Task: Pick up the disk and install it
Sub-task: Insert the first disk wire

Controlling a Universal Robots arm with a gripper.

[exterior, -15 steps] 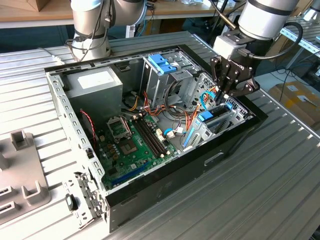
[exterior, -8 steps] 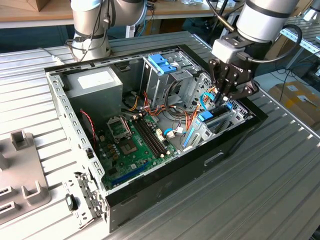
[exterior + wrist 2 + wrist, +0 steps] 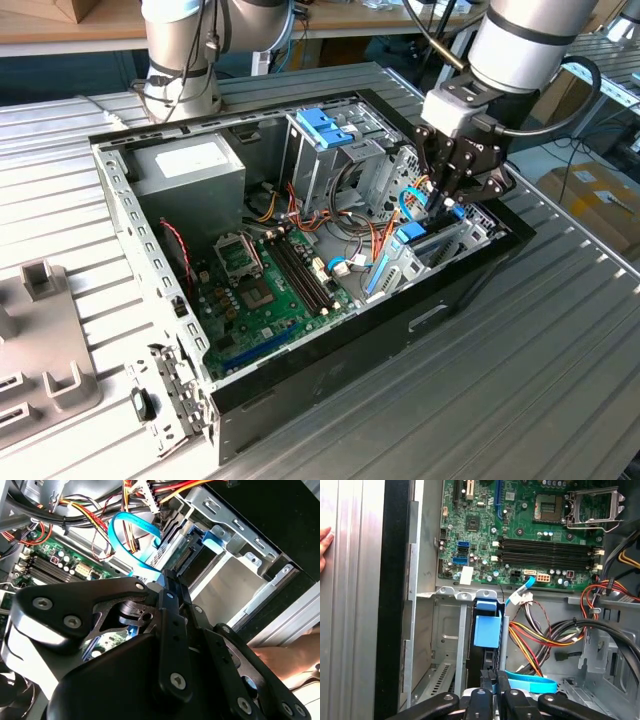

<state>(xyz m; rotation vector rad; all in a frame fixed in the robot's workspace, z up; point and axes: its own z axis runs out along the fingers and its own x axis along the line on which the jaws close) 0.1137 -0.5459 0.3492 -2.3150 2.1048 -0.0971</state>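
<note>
The disk (image 3: 412,236) stands on edge in a metal bay at the open computer case's (image 3: 330,350) side on the exterior view's right, its blue plastic rail uppermost. The first wrist view shows the blue rail of the disk (image 3: 487,630) sitting between the bay's metal walls. In the second wrist view the disk (image 3: 192,555) lies deep in the bay. My gripper (image 3: 443,205) reaches down into the case right at the disk's end. Its black fingers are drawn together in both wrist views, gripper (image 3: 493,677) and gripper (image 3: 167,577). Whether they touch the disk I cannot tell.
A person's hand (image 3: 323,545) rests on the ribbed table beside the case. Inside are the green motherboard (image 3: 265,290), a grey power-supply box (image 3: 190,170), a metal cage with a blue top (image 3: 325,125) and loose cables (image 3: 135,530). Grey fixtures (image 3: 40,340) lie at the exterior view's left.
</note>
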